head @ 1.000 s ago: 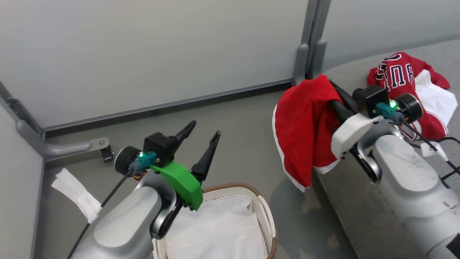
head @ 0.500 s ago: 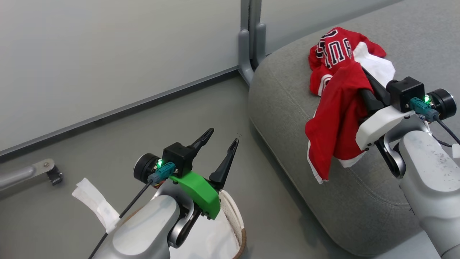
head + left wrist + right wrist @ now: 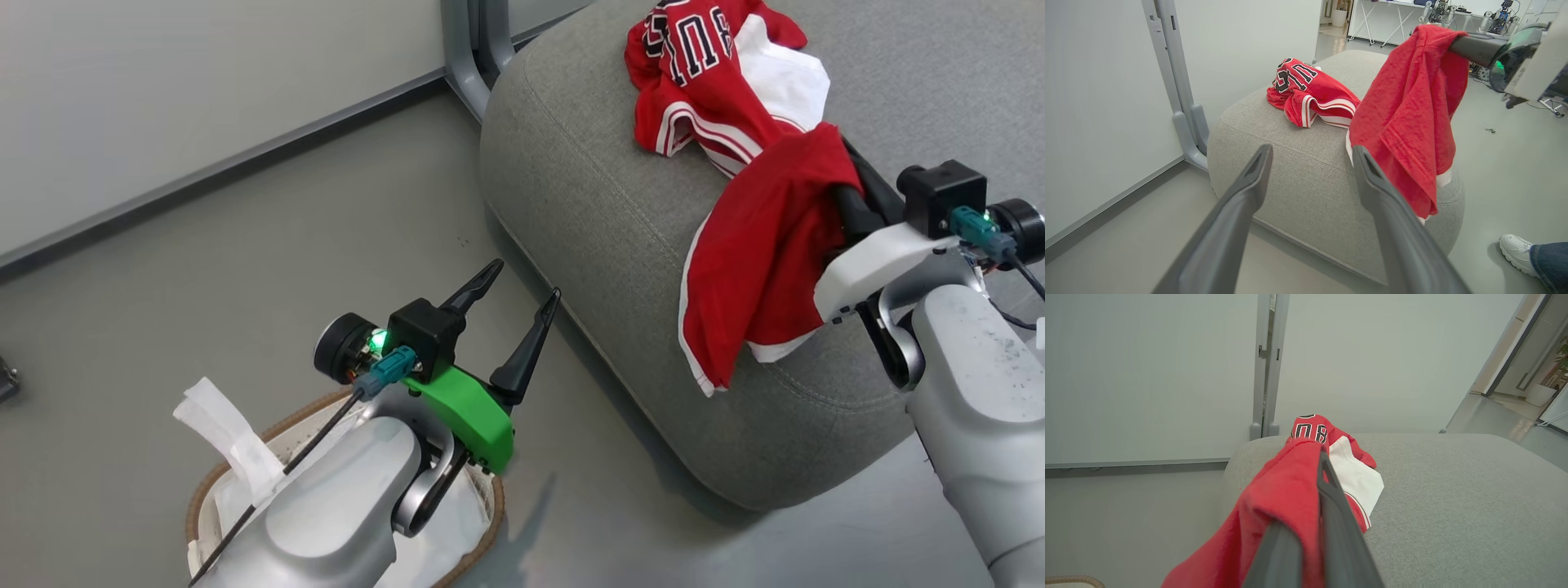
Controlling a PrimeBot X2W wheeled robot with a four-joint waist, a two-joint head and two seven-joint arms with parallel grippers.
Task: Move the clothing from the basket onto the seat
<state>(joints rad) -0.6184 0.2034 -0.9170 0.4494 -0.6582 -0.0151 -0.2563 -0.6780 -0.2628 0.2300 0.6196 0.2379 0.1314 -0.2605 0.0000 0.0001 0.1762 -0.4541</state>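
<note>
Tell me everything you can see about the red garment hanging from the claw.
The red garment is soft, slightly textured fabric with white trim along its edges. It hangs limp and crumpled, pinched between the right claw's shut fingers, draping down by the grey seat's rounded edge. Its upper folds lie near a second red jersey already on the seat.

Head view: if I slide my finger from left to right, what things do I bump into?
basket → left end effector → hanging red clothing
</note>
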